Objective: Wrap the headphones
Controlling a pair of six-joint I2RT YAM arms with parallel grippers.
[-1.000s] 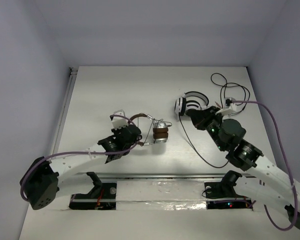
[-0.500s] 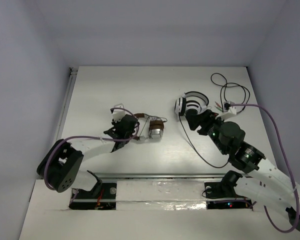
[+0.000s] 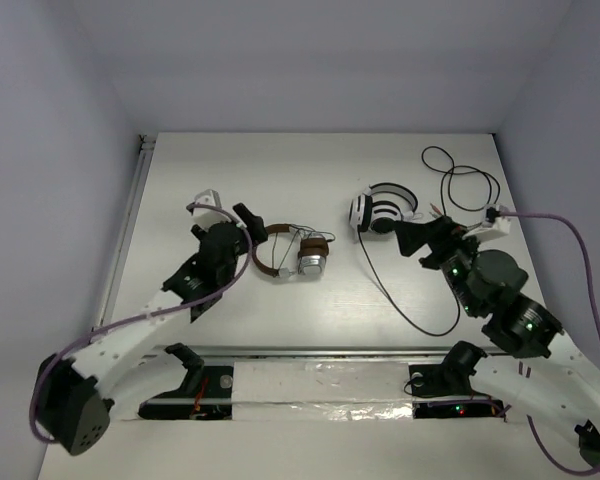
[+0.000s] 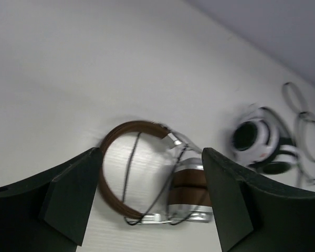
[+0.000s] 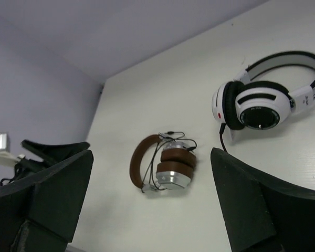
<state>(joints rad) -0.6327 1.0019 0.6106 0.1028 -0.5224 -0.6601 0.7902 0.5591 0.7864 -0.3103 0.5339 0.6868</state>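
The headphones (image 3: 292, 257) lie on the white table, folded, with brown headband, brown pads pressed together and silver cups. Their thin black cable (image 4: 132, 173) is looped across the headband arc and round the cups. In the left wrist view the headphones (image 4: 163, 186) sit on the table between and beyond my open fingers. My left gripper (image 3: 226, 212) is open, just left of the headband and not touching it. My right gripper (image 3: 427, 233) is open and holds nothing, well to the right. The right wrist view shows the headphones (image 5: 165, 165) far ahead.
White-and-black striped headphones (image 3: 380, 210) lie at the back centre-right, close to my right gripper; their black cable (image 3: 392, 292) trails toward the near edge. More thin cable loops (image 3: 462, 178) lie at the back right. A rail (image 3: 310, 352) runs along the near edge.
Both grippers have opened. The left one has let go of the brown headphones and risen; they now rest on the table. The right gripper has pulled back to the right.
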